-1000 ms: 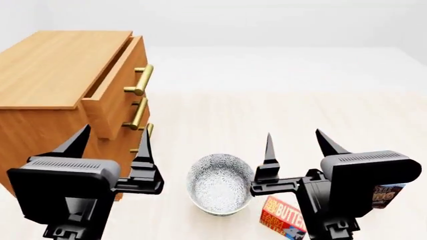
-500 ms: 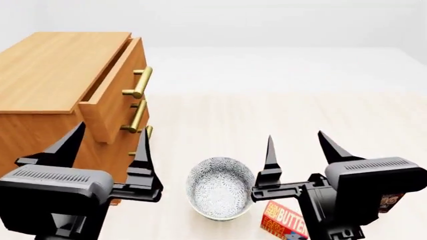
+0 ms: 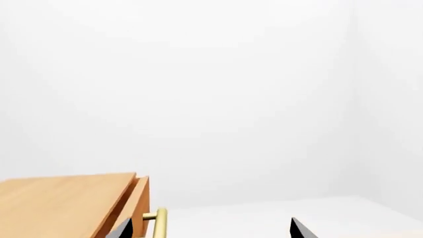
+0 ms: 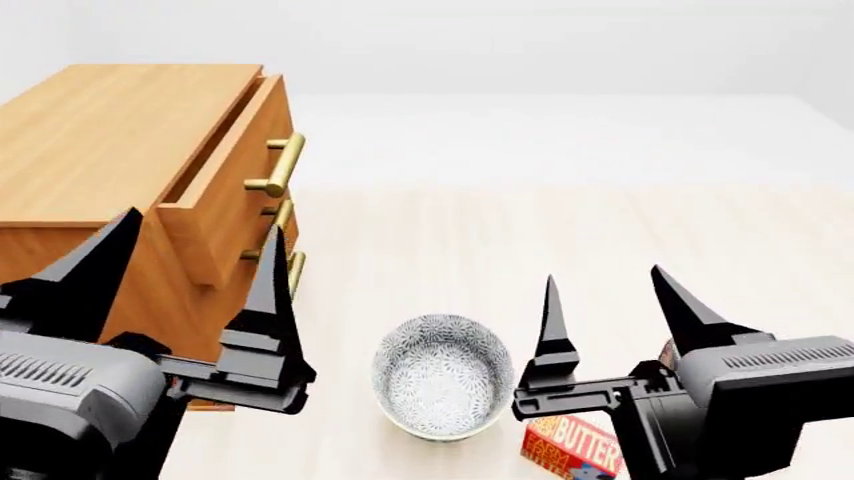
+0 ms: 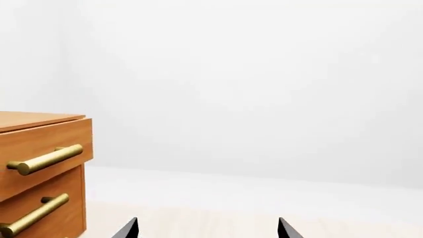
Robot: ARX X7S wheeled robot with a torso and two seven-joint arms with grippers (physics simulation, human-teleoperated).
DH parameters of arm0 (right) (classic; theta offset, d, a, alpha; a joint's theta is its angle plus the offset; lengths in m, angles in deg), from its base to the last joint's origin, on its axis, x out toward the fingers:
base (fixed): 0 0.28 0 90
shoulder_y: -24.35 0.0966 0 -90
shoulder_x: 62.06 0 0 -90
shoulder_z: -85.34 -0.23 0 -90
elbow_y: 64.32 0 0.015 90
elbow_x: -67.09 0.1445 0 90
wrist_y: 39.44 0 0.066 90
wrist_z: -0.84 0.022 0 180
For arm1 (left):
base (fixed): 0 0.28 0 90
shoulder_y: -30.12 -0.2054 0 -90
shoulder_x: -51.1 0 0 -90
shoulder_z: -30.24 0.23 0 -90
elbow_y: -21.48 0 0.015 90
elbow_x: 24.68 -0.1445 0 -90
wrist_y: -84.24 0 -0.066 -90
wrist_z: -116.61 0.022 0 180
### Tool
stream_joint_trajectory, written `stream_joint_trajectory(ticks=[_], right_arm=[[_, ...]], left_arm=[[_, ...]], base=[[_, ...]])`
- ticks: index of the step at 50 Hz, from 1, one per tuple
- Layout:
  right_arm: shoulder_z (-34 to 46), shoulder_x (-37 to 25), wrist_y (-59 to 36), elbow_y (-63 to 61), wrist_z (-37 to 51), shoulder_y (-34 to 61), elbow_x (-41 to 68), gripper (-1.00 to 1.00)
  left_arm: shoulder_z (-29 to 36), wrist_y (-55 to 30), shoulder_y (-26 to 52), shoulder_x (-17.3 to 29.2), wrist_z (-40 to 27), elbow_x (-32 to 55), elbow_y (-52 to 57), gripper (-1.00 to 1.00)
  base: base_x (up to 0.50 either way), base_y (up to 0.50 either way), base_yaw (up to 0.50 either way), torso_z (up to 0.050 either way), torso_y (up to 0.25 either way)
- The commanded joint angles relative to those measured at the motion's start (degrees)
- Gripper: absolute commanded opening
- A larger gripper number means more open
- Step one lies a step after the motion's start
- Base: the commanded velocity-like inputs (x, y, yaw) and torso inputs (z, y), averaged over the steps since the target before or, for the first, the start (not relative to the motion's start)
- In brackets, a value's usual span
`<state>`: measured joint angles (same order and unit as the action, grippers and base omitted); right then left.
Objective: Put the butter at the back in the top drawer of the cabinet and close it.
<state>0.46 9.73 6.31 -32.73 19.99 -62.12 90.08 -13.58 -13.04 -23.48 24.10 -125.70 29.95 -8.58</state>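
Observation:
The butter [image 4: 574, 445], a small red and yellow lettered box, lies on the pale floor right of the bowl, partly hidden under my right arm. The light-brown cabinet [image 4: 107, 140] stands at the left, and its top drawer [image 4: 227, 195] is pulled out a little. My left gripper [image 4: 200, 225] hangs open in front of the cabinet, holding nothing. My right gripper [image 4: 603, 276] is open above the butter and apart from it. The left wrist view shows the left gripper [image 3: 210, 229] open beside the cabinet [image 3: 59, 208] and the drawer's brass handle [image 3: 160, 223]. The right gripper [image 5: 207, 229] is empty.
A patterned white bowl [image 4: 441, 375] sits between my two grippers on the floor. The two lower drawers [image 5: 39, 213] with brass handles are below the top drawer [image 5: 46, 141]. White walls enclose the pale floor [image 4: 561, 220] beyond.
Both grippers have risen in the head view, the left one more, now overlapping the cabinet front. The butter, bowl and drawer have not moved.

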Motion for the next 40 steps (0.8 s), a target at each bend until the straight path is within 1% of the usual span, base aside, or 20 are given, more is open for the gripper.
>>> stream_joint_trajectory(ticks=[1, 8, 15, 27, 40], right_arm=[[0.2, -4.1, 6.2, -1.5, 3.3, -3.7, 2.5, 1.00], [0.6, -7.6, 10.9, -1.3, 5.9, -5.9, 4.7, 1.00], [2.5, -11.0, 14.1, -1.3, 9.0, -6.4, 6.2, 1.00], [4.1, -13.4, 16.4, -0.7, 11.4, -6.0, 7.2, 1.00], [5.2, -14.9, 16.7, -0.6, 12.9, -5.2, 8.2, 1.00]], left_arm=[[19.5, 8.7, 21.8, 8.7, -6.6, 7.8, 0.0, 1.00], [18.2, 6.6, 27.6, 8.1, -4.8, 15.1, -2.5, 1.00], [16.4, 2.3, 34.2, 6.3, -3.3, 23.3, -5.0, 1.00], [13.8, -5.7, 46.0, 3.2, 1.9, 39.8, -12.2, 1.00], [14.1, -17.0, 56.7, -2.7, 7.1, 53.6, -26.9, 1.00]], base=[[0.00, 0.00, 0.00, 0.000, 0.000], [0.00, 0.00, 0.00, 0.000, 0.000], [0.00, 0.00, 0.00, 0.000, 0.000], [0.00, 0.00, 0.00, 0.000, 0.000], [0.00, 0.00, 0.00, 0.000, 0.000]])
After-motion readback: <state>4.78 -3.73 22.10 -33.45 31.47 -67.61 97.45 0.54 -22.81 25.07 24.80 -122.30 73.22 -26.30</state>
